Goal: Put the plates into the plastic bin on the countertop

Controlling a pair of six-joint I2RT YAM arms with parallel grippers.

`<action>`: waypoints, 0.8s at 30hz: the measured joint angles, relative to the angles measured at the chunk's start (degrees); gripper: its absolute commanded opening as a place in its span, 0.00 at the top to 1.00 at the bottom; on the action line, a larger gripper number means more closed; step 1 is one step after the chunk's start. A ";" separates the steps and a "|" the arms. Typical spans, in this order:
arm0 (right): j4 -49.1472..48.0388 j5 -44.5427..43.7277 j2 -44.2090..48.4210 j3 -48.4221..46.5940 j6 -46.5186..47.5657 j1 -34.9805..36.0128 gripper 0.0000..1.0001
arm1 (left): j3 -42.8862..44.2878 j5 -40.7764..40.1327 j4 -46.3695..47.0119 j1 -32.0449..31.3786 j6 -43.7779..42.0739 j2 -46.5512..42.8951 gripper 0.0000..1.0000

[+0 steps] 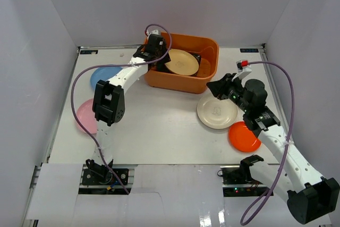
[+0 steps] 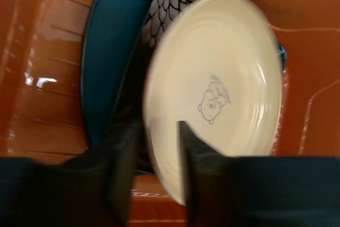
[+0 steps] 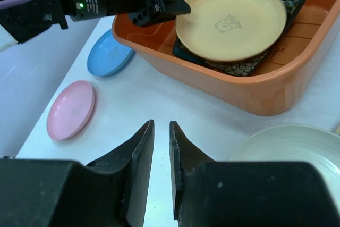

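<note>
While the bench (image 1: 159,131) carries the orange bin (image 1: 180,84) at its far side, the pale yellow plate (image 1: 183,62), with a cartoon face print, is over the teal plate (image 2: 106,62) and the flowered black plate (image 2: 167,3) inside, its rim just released by the left pincer (image 2: 158,128). The right pincer (image 3: 162,131) is narrow and empty.

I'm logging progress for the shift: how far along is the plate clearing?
Done: the teal square plate and black floral plate lie in the orange bin. Just released: the left gripper has let go of the pale yellow plate over them. Left: blue plate, pink plate, cream plate and orange plate sit on the countertop; the right gripper is empty.
</note>
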State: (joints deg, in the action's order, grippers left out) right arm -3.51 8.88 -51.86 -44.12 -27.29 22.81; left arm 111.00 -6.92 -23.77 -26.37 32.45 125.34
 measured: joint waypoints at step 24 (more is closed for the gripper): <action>14.05 -16.59 -11.39 10.27 9.92 18.99 0.29 | -39.65 -4.48 -6.49 1.99 -2.29 -58.34 0.14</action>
State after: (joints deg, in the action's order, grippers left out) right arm 10.55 -7.70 -63.24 -33.85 -17.37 41.80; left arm 71.35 -11.40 -30.26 -24.38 30.15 67.00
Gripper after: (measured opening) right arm 0.715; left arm 0.875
